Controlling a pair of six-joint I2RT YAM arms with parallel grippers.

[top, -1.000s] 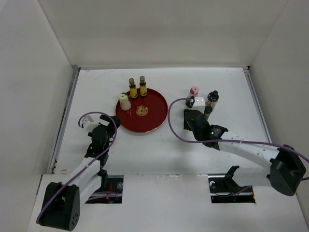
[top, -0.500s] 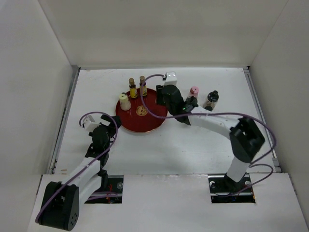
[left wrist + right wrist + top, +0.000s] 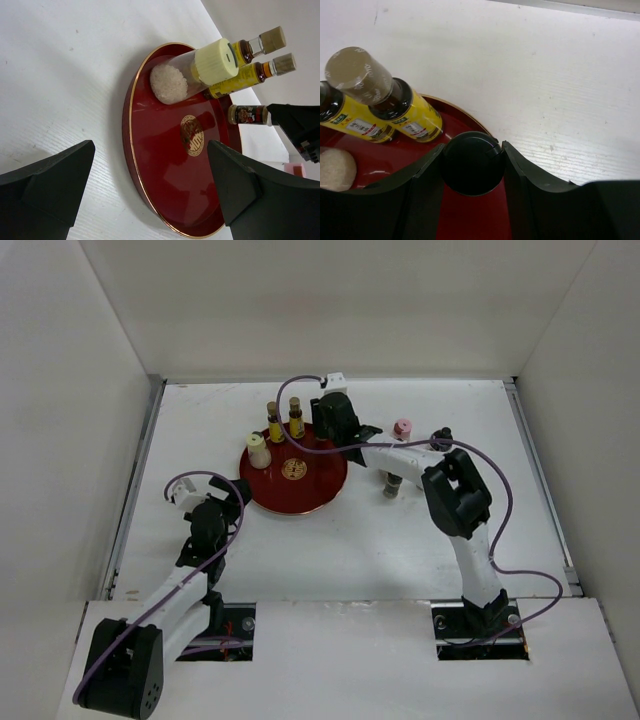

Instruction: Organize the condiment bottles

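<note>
**Top external view.** The red tray (image 3: 322, 492) lies left of the table (image 3: 300, 550) centre. On it, the cream-white bottle (image 3: 259, 451) stands at 10 o'clock. The two yellow bottles (image 3: 275, 423) (image 3: 296, 417) stand side by side between 11 and 12 o'clock, at the rim. The right gripper (image 3: 336, 432) hangs over the rim at about 1 o'clock and hides what it carries. Off the tray, toward 3 o'clock, stand the pink-capped bottle (image 3: 402, 428), the far shaker (image 3: 441, 436), partly masked by the right arm, and the near shaker (image 3: 392, 485). The left gripper (image 3: 228, 496) sits low at the tray's 8 o'clock, just outside the rim.

**Left wrist view.** The left gripper (image 3: 150, 146) has its jaws spread wide, with nothing between them. The cream-white bottle, upright, holds white grains. The dark-capped shaker (image 3: 247, 114) is upright over the tray floor, on the far side of the gold emblem (image 3: 192, 135), its cap end in the right gripper's grasp. Whether its base touches the tray cannot be told.

**Right wrist view.** Both fingers (image 3: 422, 187) press against the round black cap of the dark-capped shaker, pinching it from either side. The tray rim runs just beyond the cap. One yellow bottle stands at the cap's 10 o'clock, apart from it.
</note>
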